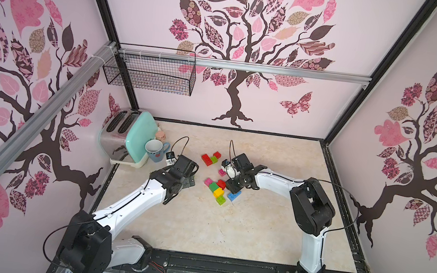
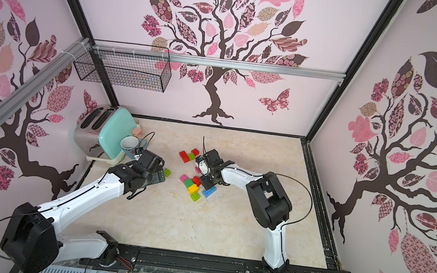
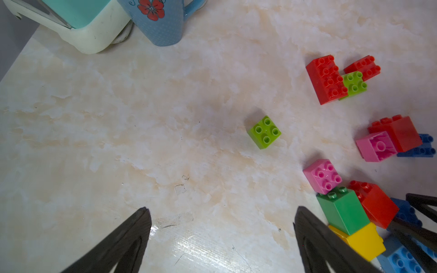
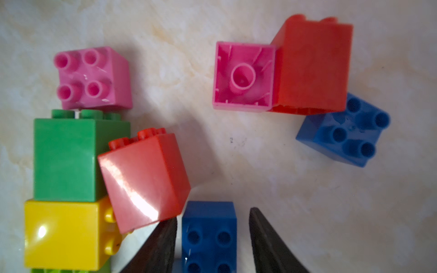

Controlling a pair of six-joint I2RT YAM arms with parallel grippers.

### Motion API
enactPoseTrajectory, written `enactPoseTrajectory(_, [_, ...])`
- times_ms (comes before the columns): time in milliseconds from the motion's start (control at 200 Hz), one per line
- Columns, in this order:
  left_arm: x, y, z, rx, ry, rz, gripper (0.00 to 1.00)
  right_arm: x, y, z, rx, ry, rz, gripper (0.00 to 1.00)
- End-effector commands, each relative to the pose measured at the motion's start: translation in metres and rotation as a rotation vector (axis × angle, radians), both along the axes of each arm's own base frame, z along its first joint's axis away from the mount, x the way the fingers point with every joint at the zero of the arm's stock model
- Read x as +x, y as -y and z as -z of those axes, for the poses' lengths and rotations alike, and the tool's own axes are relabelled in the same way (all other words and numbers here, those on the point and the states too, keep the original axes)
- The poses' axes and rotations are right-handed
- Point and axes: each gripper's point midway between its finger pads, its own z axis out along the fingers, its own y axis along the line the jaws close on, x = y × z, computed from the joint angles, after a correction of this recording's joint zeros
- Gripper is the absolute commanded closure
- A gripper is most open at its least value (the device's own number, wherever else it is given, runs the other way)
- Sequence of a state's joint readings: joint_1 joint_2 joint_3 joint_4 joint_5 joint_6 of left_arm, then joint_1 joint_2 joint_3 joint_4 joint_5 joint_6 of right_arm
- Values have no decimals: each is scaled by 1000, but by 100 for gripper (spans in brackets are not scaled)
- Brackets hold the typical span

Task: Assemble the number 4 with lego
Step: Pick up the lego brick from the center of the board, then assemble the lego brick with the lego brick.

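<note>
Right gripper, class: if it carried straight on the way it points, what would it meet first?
Probably the blue studded plastic brick, lying between the open jaws of the right gripper; height above it is unclear.

Right claw [image 1: 233,186] is hanging low at the lego pile [image 1: 217,190], a blue brick [image 1: 234,195] lying just beside its tip. Left claw [image 1: 190,182] is hovering near the pile's opposite flank, a pink brick [image 1: 207,181] sitting between the two claws. A red-and-green cluster [image 1: 211,158] is lying apart, beyond both claws, and a mug [image 1: 156,150] is standing past the left claw's wrist.
</note>
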State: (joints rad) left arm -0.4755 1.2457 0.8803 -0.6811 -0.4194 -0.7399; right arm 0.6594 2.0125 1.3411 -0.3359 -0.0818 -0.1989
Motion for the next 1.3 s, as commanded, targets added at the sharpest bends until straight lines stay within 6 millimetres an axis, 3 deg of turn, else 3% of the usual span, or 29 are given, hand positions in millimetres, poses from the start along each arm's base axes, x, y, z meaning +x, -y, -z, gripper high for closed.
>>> enactPoseTrajectory(0, [-1,2,2,-12,13,23,2,-5,5,3,-29,-10,5,47])
enactPoseTrajectory(230, [-2,2,3,-13,12,27,2,-3,3,-6,-11,5,7,64])
enactPoseTrajectory(355, [-2,4,3,-24,18,36,2,1,-1,-31,40,47,25,68])
enactPoseTrajectory(455, [-2,5,3,-36,25,41,2,3,0,-56,85,92,69,78])
enactPoseTrajectory(590, [-3,7,2,-54,36,49,2,-14,8,-80,155,96,155,100])
enactPoseTrajectory(635, [-2,8,1,-61,45,52,2,-25,11,-84,178,67,193,100])
enactPoseTrajectory(765, [0,14,-2,-98,72,74,2,-69,7,-78,188,-26,255,100])
enactPoseTrajectory(955, [1,23,-8,-150,117,115,2,-118,-5,-56,78,-91,270,100])
enactPoseTrajectory(1040, [0,24,-8,-146,108,126,2,-123,-10,-45,31,-97,256,100])
enactPoseTrajectory(1296, [1,22,-5,-138,102,116,2,-106,-26,-35,-22,-60,203,100])
